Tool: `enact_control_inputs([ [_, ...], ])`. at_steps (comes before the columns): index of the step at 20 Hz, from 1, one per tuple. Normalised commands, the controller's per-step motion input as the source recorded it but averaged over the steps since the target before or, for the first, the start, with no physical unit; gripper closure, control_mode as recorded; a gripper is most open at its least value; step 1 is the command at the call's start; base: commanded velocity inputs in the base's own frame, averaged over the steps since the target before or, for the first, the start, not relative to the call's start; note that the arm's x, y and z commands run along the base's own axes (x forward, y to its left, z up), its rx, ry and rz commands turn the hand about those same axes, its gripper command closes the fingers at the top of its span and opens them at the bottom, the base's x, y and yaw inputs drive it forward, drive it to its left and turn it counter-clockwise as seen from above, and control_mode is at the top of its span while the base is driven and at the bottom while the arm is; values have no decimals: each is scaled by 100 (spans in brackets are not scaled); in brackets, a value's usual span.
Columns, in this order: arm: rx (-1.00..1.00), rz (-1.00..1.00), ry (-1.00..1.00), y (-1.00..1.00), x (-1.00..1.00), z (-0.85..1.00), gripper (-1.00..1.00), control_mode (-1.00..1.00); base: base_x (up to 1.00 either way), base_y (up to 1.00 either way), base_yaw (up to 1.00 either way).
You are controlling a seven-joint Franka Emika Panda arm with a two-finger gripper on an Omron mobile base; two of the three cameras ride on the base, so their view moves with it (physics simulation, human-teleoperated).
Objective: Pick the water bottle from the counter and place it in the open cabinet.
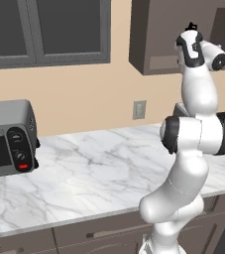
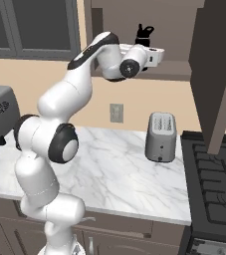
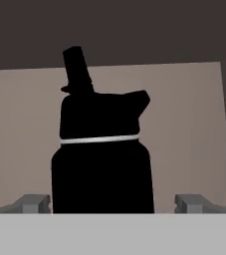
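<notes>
Here the marble surface [image 1: 99, 168] runs wide and bare between the toaster oven [image 1: 9, 136] at its left end and the silver toaster [image 2: 161, 137] near its right end, with the dark stove [image 2: 214, 184] just beyond the surface's right edge. Above, on the left, hang grey-framed dark glass panels [image 1: 44, 30]; to their right the open cabinet [image 2: 171, 60] shows its recessed interior, its dark door [image 2: 219, 74] swung out over the stove and narrowing the room on that side.

The arm reaches up so that its hand sits at the cabinet's lower front edge. In the hand view the pincer [image 3: 113, 203] is spread, its two grey fingertips [image 3: 32, 203] standing apart on either side of the water bottle [image 3: 102, 169], with a visible gap at the right tip; on the left the bottle's side comes close to the tip and I cannot tell whether they touch. The bottle stands upright inside the cabinet, against its pale back wall.

The right base view shows the bottle's black cap and loop handle [image 2: 144, 34] rising just behind the white hand. The left base view shows a small dark tip [image 1: 191, 25] above the wrist. The hand view shows the thin pale ring between cap and body.
</notes>
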Motion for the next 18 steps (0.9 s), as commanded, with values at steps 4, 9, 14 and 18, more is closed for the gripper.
enact_control_inputs([
  [4, 0, 0, 0, 0, -52, 5, -100, -100, 0, 0, 0],
  [9, 0, 0, 0, 3, -55, 18, -100, -100, 0, 0, 0],
  [14, -1, 1, 0, 15, -73, 28, -100, -100, 0, 0, 0],
  [18, -6, 0, 0, 35, -88, 26, -100, -100, 0, 0, 0],
])
